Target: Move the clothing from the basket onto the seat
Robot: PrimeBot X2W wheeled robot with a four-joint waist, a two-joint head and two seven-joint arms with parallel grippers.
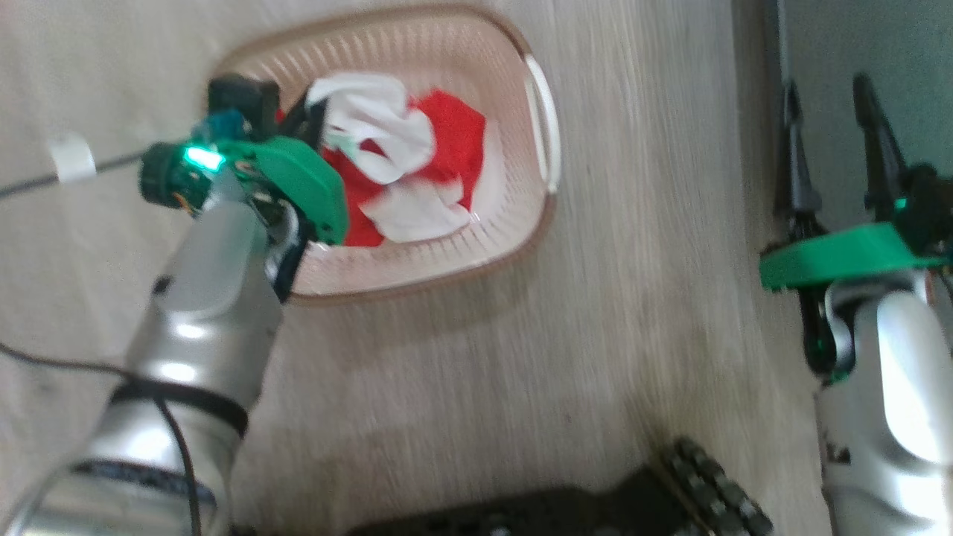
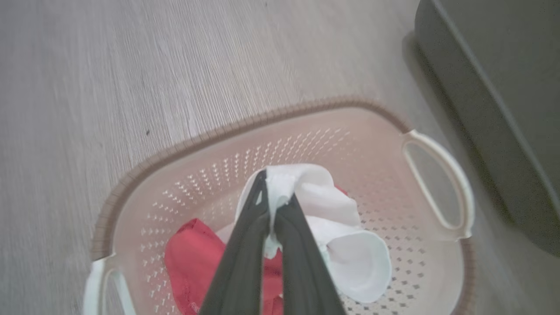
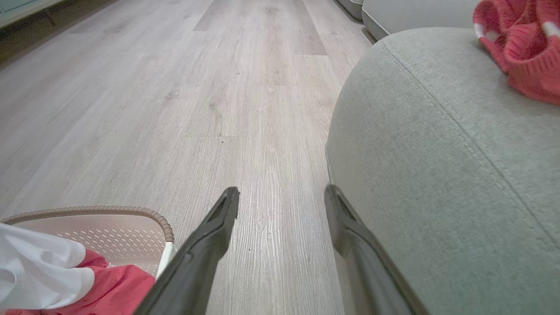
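One clothing [image 2: 345,249] item in basket [image 2: 393,183], partly cut off | left gripper [image 2: 277,186] pinching it | right gripper [image 3: 282,197] spread

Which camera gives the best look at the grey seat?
The right wrist view: the seat spreads wide there, rounded corner and stitched seam plain. The left wrist view catches its shadowed side at upper right; the head view, a blurred strip at upper right.

My left arm reaches forward and down, silver forearm at lower left of head view. Left end effector [image 2: 277,187]: fingers pressed together, pinching the clothing [image 2: 319,197]. My right end effector [image 3: 282,191] sits at far right, fingers spread wide.
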